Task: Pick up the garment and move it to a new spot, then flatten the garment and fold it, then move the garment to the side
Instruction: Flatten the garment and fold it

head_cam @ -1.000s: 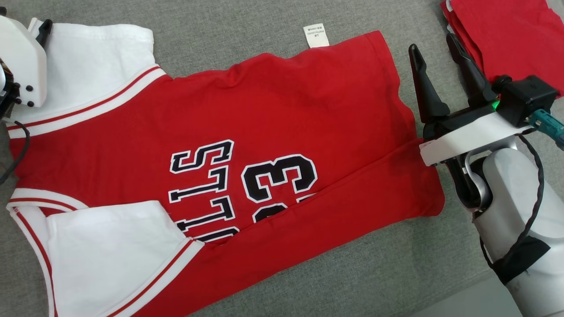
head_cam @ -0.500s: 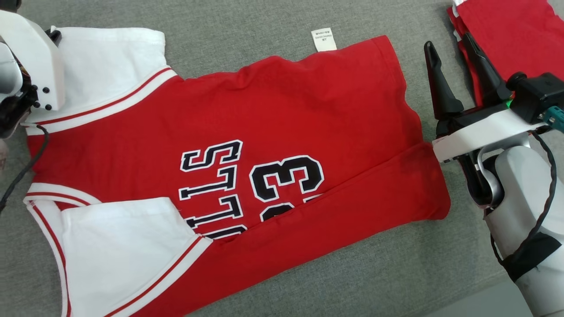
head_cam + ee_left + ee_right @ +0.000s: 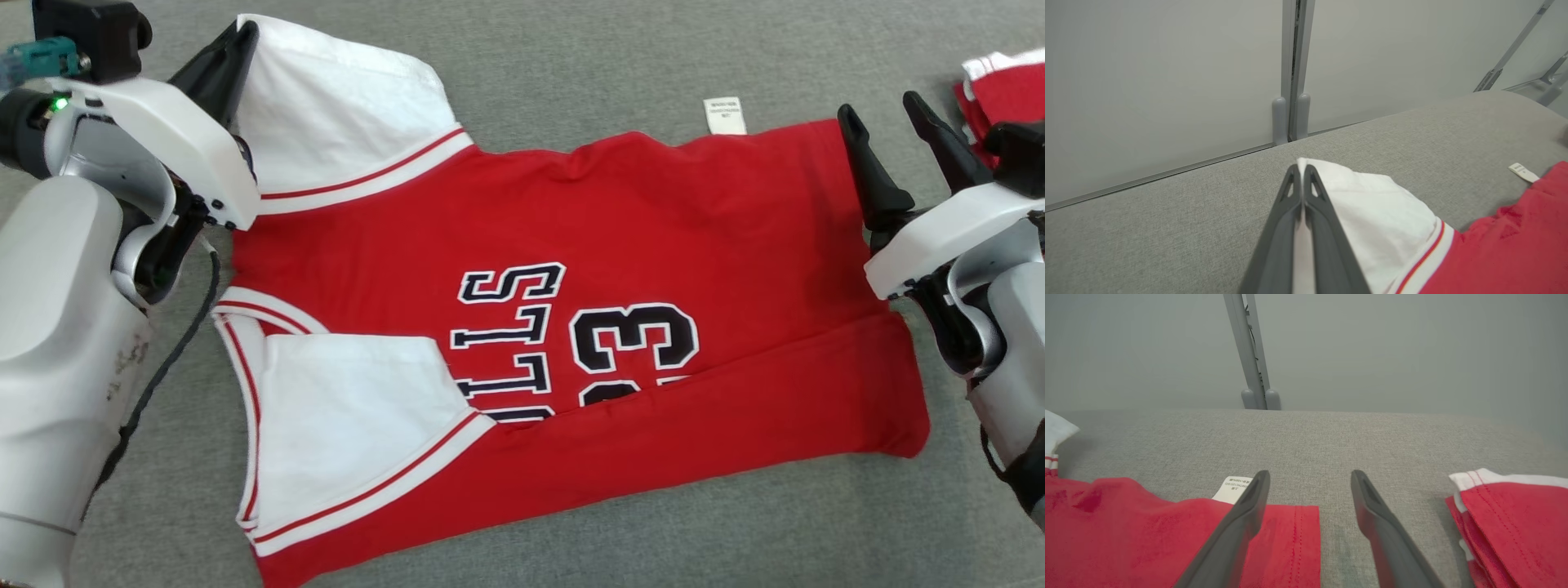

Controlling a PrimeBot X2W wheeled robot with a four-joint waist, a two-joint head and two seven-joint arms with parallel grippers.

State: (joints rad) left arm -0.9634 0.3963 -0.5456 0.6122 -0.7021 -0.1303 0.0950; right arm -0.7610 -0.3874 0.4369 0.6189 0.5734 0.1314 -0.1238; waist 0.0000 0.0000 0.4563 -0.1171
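A red garment [image 3: 653, 220] with white sleeves and black lettering lies flat on the grey surface, its near long edge folded over. My left gripper [image 3: 245, 37] is shut on the corner of the far white sleeve [image 3: 343, 106]; in the left wrist view the closed gripper [image 3: 1300, 168] pinches that sleeve [image 3: 1376, 204], which lifts slightly. My right gripper [image 3: 882, 110] is open at the garment's far right hem corner, one finger over the red cloth and one over bare surface. The right wrist view shows the right gripper [image 3: 1310, 475] straddling the hem edge [image 3: 1294, 535], beside a white label [image 3: 1231, 488].
A folded pile of red cloth [image 3: 1008, 90] lies at the far right, close to my right gripper, also seen as a red stack [image 3: 1515, 522]. The grey padded surface [image 3: 571, 57] ends at a pale wall [image 3: 1167, 81] with a metal post [image 3: 1292, 69].
The head camera has shifted, so the garment sits further right in view. My left gripper has closed on the far sleeve corner and raised it. My right gripper stays open.
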